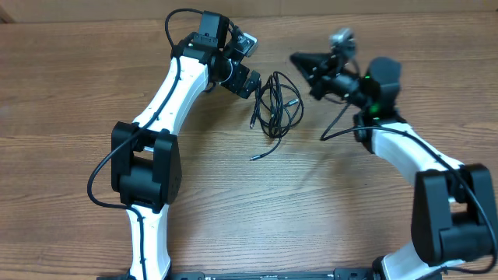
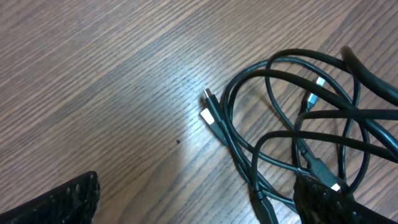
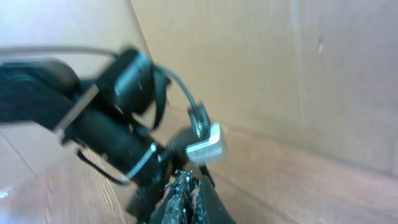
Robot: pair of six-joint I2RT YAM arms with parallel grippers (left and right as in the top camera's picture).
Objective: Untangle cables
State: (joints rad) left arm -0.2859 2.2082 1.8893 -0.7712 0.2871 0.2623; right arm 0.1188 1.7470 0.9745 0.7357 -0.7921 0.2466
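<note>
Midway between the desk's side edges, past its middle, the tangled cables point(image 1: 274, 107) lay looped, the left gripper point(image 1: 251, 64) just beside them with jaws wide open, the right gripper point(image 1: 300, 61) beyond, jaws closed.

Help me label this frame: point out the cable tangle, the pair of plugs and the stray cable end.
cable tangle point(image 1: 276, 101), overhead view, middle of the loops.
pair of plugs point(image 2: 206, 116), left wrist view, one pale tip.
stray cable end point(image 1: 253, 156), overhead view, its tip.

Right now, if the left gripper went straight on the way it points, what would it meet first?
Probably the cables: the open left gripper faces their plug ends, though depth is unclear.
</note>
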